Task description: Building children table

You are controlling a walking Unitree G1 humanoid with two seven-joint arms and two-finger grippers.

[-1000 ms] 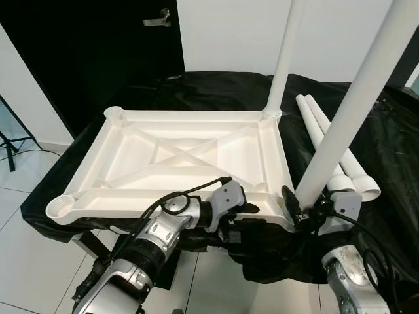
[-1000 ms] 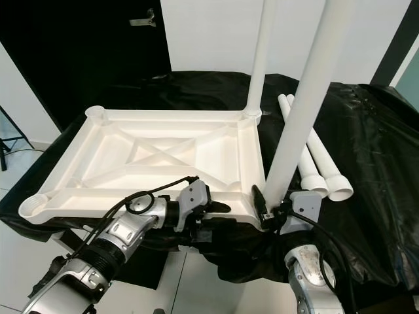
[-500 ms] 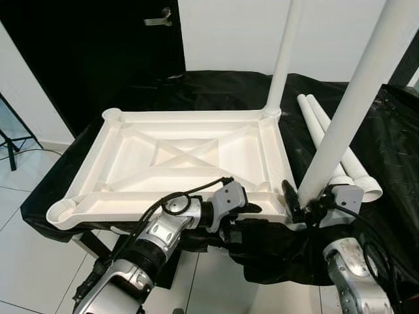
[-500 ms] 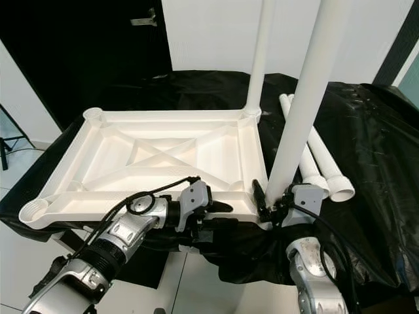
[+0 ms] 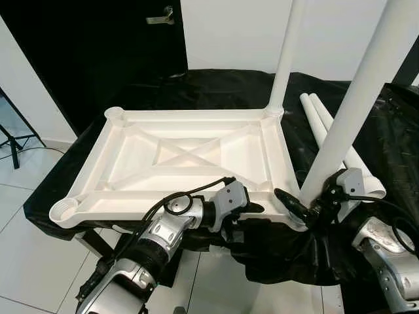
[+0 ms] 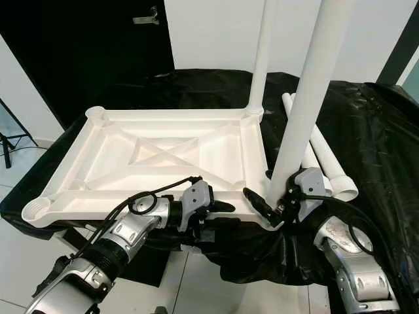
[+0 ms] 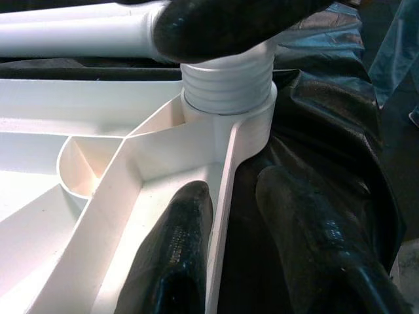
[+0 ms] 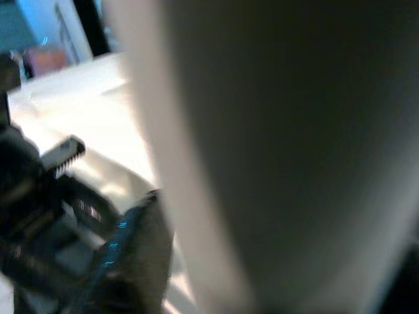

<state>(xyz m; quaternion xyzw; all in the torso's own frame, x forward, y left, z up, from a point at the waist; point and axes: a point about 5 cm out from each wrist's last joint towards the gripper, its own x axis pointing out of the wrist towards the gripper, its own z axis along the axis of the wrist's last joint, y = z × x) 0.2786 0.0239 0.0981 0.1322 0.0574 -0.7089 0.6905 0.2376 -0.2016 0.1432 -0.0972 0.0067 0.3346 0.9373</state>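
An upside-down white table top [image 5: 190, 116] lies on a black-draped surface. One white leg [image 5: 285, 59] stands in its far right corner. A second leg [image 5: 353, 111] stands upright at the near right corner, its threaded end [image 7: 226, 85] seated in the corner socket. My right gripper [image 5: 298, 199] is shut around this leg's base, one finger pointing left along the rim. Up close, the leg [image 8: 275, 150] is a blurred pale column. My left gripper [image 5: 252, 209] is open over the near rim just left of that corner, its fingers [image 7: 177, 248] straddling the thin wall.
Two loose white legs [image 5: 327, 127] lie side by side on the black cloth [image 5: 216, 88] right of the table top. A black door with a handle [image 5: 160, 16] stands behind. White tiled floor [image 5: 26, 222] lies to the left, with a tripod foot [image 5: 10, 140].
My right arm has swung outward to the right and its wrist has turned around the leg's base; the visible finger went from upright to pointing left. The left gripper has held its place.
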